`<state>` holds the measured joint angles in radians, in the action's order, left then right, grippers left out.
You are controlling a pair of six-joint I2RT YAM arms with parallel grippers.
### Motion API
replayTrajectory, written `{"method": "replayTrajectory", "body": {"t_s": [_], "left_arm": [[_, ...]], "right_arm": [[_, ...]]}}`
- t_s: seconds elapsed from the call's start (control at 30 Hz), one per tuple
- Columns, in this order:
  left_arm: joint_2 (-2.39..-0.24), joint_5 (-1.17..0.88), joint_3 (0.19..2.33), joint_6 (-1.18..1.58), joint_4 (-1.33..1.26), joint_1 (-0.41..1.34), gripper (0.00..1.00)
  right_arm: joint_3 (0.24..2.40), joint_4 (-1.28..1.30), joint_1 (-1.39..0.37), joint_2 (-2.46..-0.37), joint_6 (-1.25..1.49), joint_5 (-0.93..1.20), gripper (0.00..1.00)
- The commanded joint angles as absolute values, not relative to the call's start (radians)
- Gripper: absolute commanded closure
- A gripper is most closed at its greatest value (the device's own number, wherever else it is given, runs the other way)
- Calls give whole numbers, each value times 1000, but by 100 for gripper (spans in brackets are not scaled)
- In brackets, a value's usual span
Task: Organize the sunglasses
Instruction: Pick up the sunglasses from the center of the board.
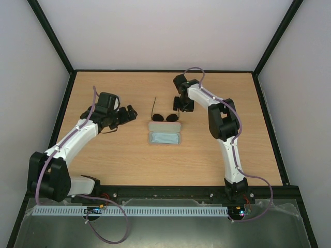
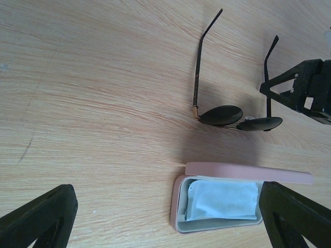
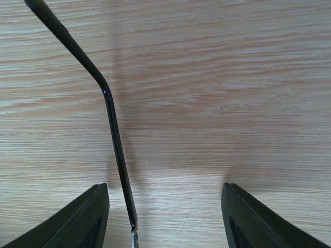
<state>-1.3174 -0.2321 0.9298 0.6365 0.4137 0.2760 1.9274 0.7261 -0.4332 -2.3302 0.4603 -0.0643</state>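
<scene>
top view
sunglasses [image 1: 165, 118]: on table [image 1: 129, 165], mid-table, between the two arms; lenses just beyond the far edge of the case [image 1: 164, 133], temples unfolded and pointing away from the arm bases
case: open, flat on table, light lining up
left end effector [image 1: 130, 112]: left of the sunglasses, apart from them, aimed their way; opening hard to read from here
right end effector [image 1: 182, 107]: over the temple on the view's right; opening not readable here

left wrist
left fingers [image 2: 44, 219]: one in each bottom corner, spread wide, nothing between them
sunglasses [image 2: 227, 114]: lenses down on table, both temples running away from the camera
case [image 2: 227, 173]: near side of the lenses, small gap, lid up along the far edge
cloth [image 2: 222, 201]: pale blue, lying inside the case
right end effector [image 2: 305, 90]: at the temple on the view's right; contact unclear

right wrist
right fingers [image 3: 77, 219]: wide apart, holding nothing
temple [image 3: 115, 139]: runs between the fingers, close to the one on the view's left, gap visible
table [image 3: 232, 103]: bare wood across the rest of the view
</scene>
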Motion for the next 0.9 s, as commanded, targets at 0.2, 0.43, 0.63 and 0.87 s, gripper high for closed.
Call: {"method": "replayTrajectory", "body": {"t_s": [0.2,0.43,0.63,0.87], "left_arm": [[-1333,-245,907,625,396,271,1],[-1327,-244,896,623,394,269,1],[-1321,-250,888,617,394,260,1],[-1317,-258,878,611,389,248,1]], "right_arm": [[1886,733,-457,-2306,477,-61,46],[1892,747,-478,-2312,481,-91,55],[1891,760,-494,-2319,489,-105,63],[1891,761,-494,-2334,500,-99,84]]}}
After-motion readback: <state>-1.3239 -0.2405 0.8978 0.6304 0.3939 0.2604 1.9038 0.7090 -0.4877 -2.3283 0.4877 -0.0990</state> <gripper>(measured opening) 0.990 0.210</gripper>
